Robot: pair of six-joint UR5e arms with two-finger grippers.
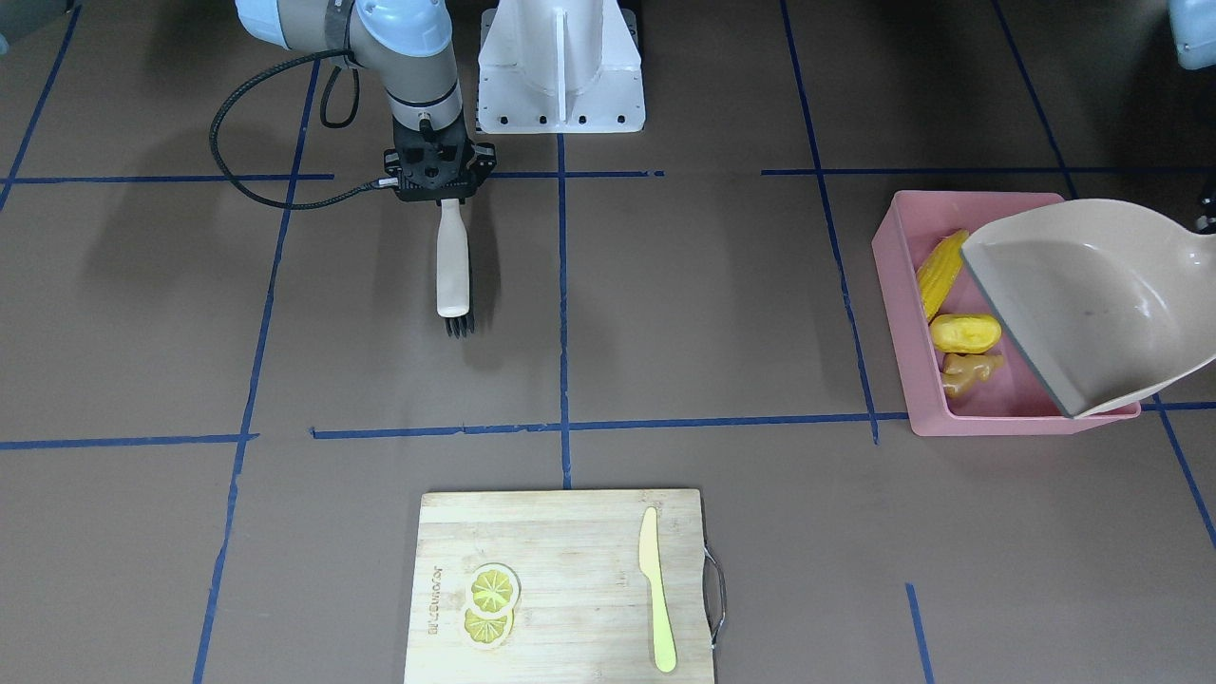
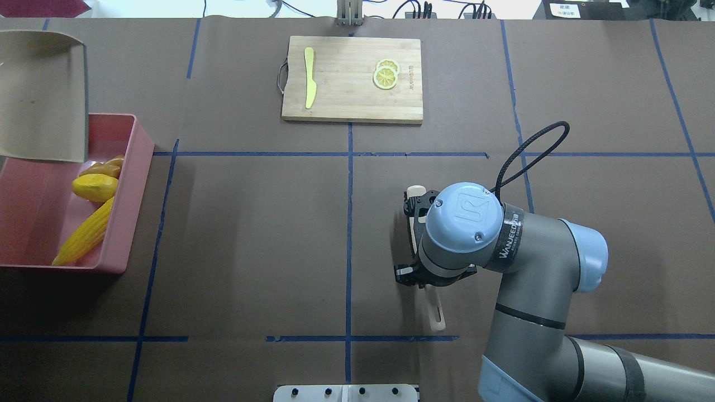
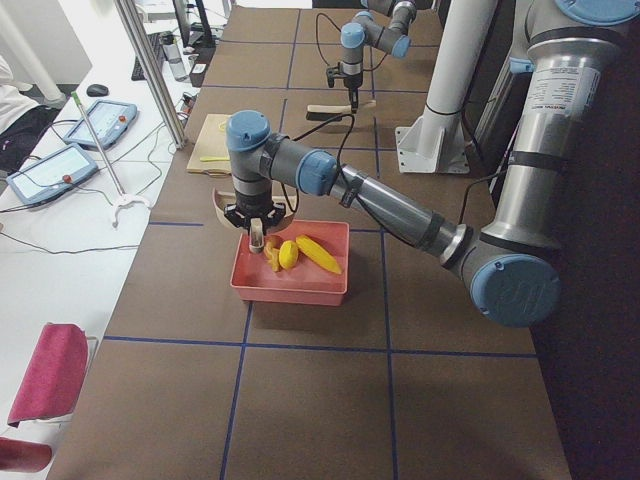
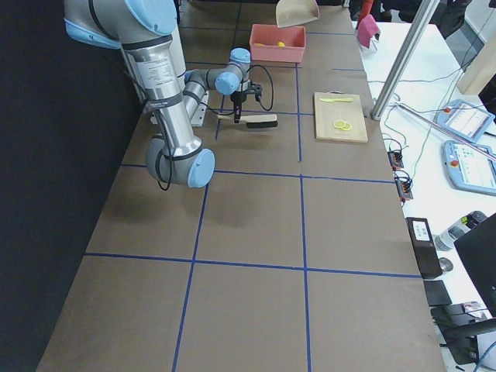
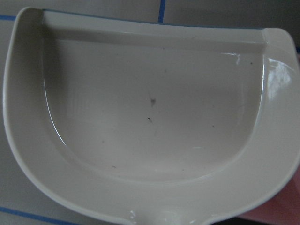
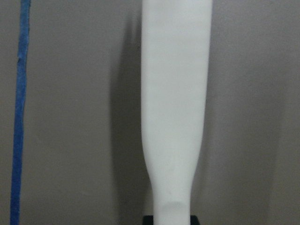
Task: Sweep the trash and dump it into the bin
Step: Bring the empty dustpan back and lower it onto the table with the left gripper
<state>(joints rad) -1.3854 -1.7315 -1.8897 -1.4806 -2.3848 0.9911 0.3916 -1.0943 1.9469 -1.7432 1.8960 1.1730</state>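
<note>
Overhead exterior, near side: my right gripper [image 1: 445, 193] mostly hidden under own wrist, jaws clamped on one brush [image 1: 453, 271] by handle. Out left: one bin [image 2: 142, 167], three toys inside: corn cob [image 2: 84, 234], potato lump [image 2: 95, 187], ginger root [image 2: 106, 166]. One dustpan [image 2: 42, 100] tilted over bin, cut off by frame edge. Left gripper [image 3: 257, 235] grip state: holding dustpan by handle. Far: one cutting board [image 2: 346, 100], two lemon slices [image 2: 386, 74], one knife [image 2: 309, 78].

Even overhead light, soft shadows, blurry wrist views.

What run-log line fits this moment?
phase: dumped | corn cob, potato lump, ginger root: in pink bin | dustpan: empty, tilted over bin | right gripper: holding brush by handle | left gripper: holding dustpan by handle
</note>
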